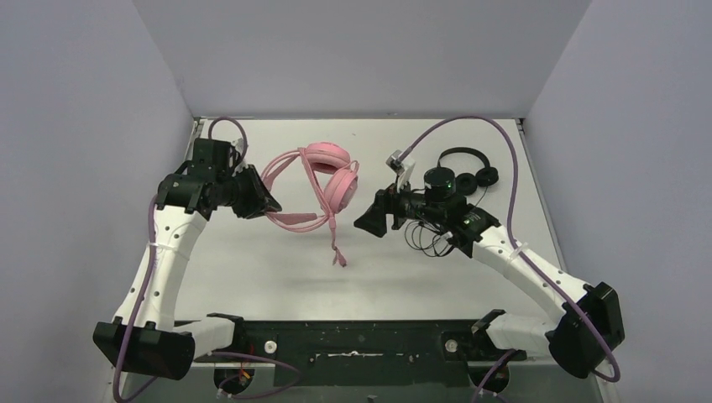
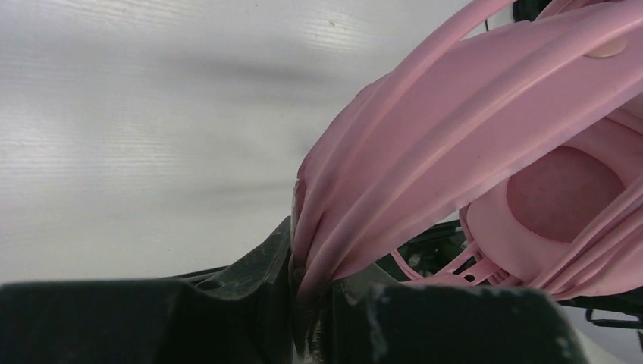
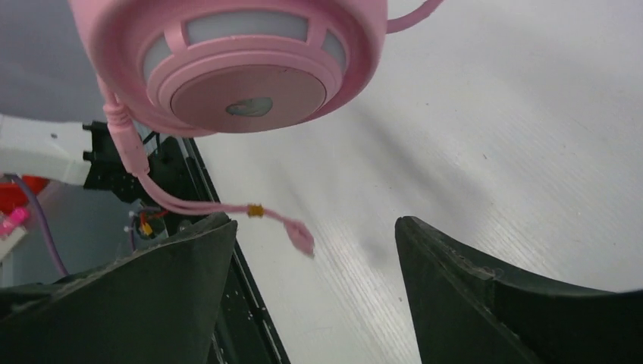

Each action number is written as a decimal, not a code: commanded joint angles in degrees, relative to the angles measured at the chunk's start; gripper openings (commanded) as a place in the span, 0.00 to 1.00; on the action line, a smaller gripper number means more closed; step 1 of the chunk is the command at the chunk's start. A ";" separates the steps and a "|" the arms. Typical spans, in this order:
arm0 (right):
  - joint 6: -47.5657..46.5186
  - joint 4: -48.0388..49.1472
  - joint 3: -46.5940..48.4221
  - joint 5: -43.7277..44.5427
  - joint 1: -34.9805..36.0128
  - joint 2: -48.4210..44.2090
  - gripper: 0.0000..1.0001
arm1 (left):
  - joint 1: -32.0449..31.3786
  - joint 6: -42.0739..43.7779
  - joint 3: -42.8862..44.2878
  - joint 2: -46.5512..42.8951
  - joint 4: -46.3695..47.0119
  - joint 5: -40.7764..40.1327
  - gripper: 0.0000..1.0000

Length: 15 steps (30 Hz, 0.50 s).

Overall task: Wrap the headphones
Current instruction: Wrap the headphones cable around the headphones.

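The left gripper [image 2: 307, 299] pinches the headband, with cable [image 2: 425, 144] wound along it, at the left side of the pink headset [image 1: 329, 180]. The right gripper [image 3: 315, 227] gapes wide just right of that headset, holding nothing. An ear cup [image 3: 235, 68] hangs above its jaws, and the plug [image 3: 301, 236] dangles between them. The black headset [image 1: 464, 164] lies farther right.

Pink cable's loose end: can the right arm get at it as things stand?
Probably yes. The right claw stands open and faces the loose end, which dangles free below the pink headphones with nothing between them. The left claw grips the headband with the cable wound along it on the other side.
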 commanded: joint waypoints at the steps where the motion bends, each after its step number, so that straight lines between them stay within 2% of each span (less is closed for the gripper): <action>1: 17.13 2.83 5.41 9.11 -0.04 1.34 0.76 | 0.72 -10.49 3.60 -2.12 1.43 5.67 0.00; 3: 21.67 -0.34 7.12 9.04 0.25 1.33 0.74 | 1.24 -13.01 2.60 -2.39 2.10 4.36 0.00; 7: 28.79 -1.23 8.03 7.41 1.14 -1.12 0.85 | 2.73 -15.51 0.51 -2.34 4.42 3.68 0.00; 11: 38.82 5.76 7.68 3.45 5.19 0.70 0.87 | 4.36 -15.22 -0.42 -1.75 5.98 2.62 0.00; 15: 47.59 11.35 6.50 4.61 7.65 3.92 0.89 | 6.04 -13.53 -2.02 -1.45 9.91 5.89 0.00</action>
